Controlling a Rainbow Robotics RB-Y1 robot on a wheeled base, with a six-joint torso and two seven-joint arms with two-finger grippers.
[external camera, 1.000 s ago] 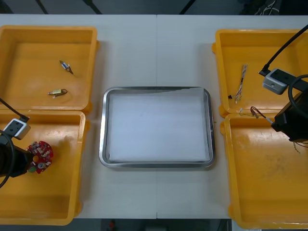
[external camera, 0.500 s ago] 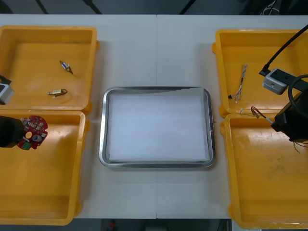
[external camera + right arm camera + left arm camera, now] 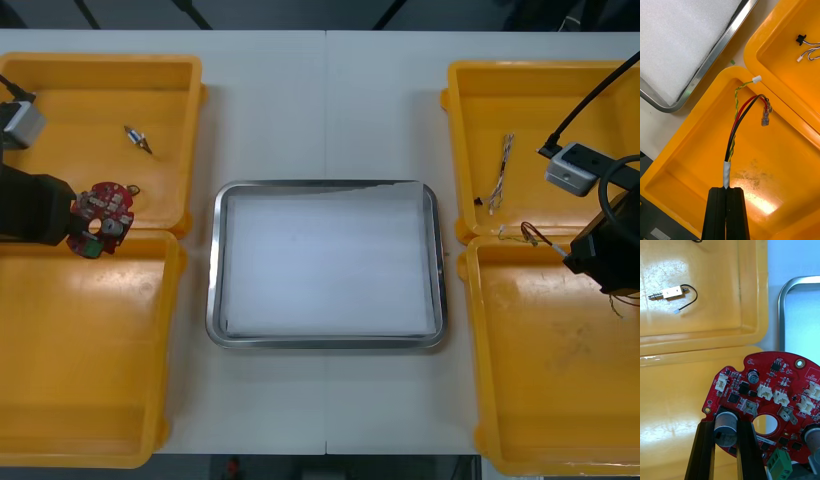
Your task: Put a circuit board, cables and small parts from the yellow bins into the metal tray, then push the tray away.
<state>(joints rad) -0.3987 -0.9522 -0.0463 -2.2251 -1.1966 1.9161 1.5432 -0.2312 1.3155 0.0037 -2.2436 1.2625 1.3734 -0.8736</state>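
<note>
We find the left gripper [image 3: 76,222] over the ridge where the far left bin [image 3: 100,68] and the near left bin [image 3: 90,400] meet. Its fingers [image 3: 705,450] stand a narrow gap apart, clamped on a silver cylinder mounted at the edge of the round red circuit board [image 3: 767,390]. The board fans out past the fingertips towards the metal tray [image 3: 781,315]. From above it seems to hang free of the bin rim below, though we cannot be sure of that. Beyond the fingertips, on the floor of the far left bin, lies a small metal part [image 3: 668,293] with a black wire loop. A second metal part [image 3: 138,139] rests farther off in the same bin.

The right gripper [image 3: 727,189] sits over the near right bin [image 3: 685,157], close to the corner nearest the tray. Its fingers are pressed together on the taped end of a cable bundle [image 3: 738,120] of red, black and twisted yellow strands. The bundle arches away from the fingertips towards the wall shared with the far right bin [image 3: 790,71]. In that far bin, well past the bundle's tip, lies a twisted cable [image 3: 503,165]. The tray, white inside, stands on the table [image 3: 330,100] between both grippers, apart from each.
</note>
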